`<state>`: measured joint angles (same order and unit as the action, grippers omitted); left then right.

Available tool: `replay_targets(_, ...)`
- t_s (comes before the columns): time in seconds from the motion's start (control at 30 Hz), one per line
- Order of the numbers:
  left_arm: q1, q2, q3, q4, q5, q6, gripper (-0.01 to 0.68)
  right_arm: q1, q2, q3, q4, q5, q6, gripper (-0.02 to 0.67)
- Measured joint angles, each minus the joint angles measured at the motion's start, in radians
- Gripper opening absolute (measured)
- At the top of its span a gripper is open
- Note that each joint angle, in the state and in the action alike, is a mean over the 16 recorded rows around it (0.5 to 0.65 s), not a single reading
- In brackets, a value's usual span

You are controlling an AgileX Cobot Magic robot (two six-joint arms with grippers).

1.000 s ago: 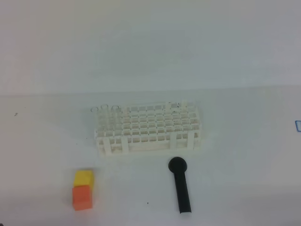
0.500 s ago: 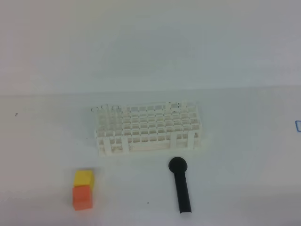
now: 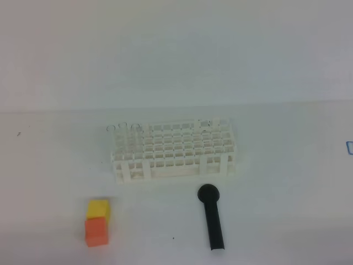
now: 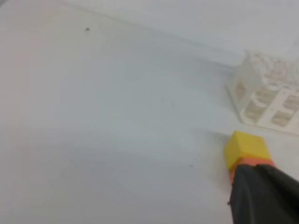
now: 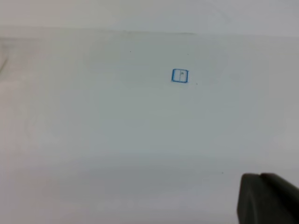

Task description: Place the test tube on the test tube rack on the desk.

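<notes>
The white test tube rack [image 3: 174, 149] stands on the desk [image 3: 287, 165] at mid view; its corner also shows in the left wrist view [image 4: 268, 98]. Three faint round rims of clear test tubes [image 3: 123, 127] stand in its back left holes. Neither arm appears in the high view. A dark part of my left gripper [image 4: 261, 186] fills the lower right of its wrist view, just over the orange and yellow blocks. My right gripper [image 5: 264, 196] is a dark shape low at the right over bare desk. Both are shut with nothing seen in them.
A black round-headed tool [image 3: 212, 218] lies in front of the rack. A yellow block [image 3: 98, 208] and an orange block [image 3: 96, 231] sit together at the front left. A small blue square mark [image 5: 180, 75] is on the desk at the right.
</notes>
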<state>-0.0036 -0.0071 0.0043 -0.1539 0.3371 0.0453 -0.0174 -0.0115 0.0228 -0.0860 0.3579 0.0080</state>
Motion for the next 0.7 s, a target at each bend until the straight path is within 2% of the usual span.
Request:
replay_targets(0.37, 0.016, -0.001, 0.002, 0.186, -0.008, -0.017, -0.001, 0.000, 0.000, -0.001, 0.000, 0.000, 0.000, -0.001)
replay_targets(0.7, 0.016, -0.001, 0.002, 0.203, -0.005, -0.016, -0.001, 0.000, 0.000, -0.001, 0.000, 0.000, 0.000, -0.001)
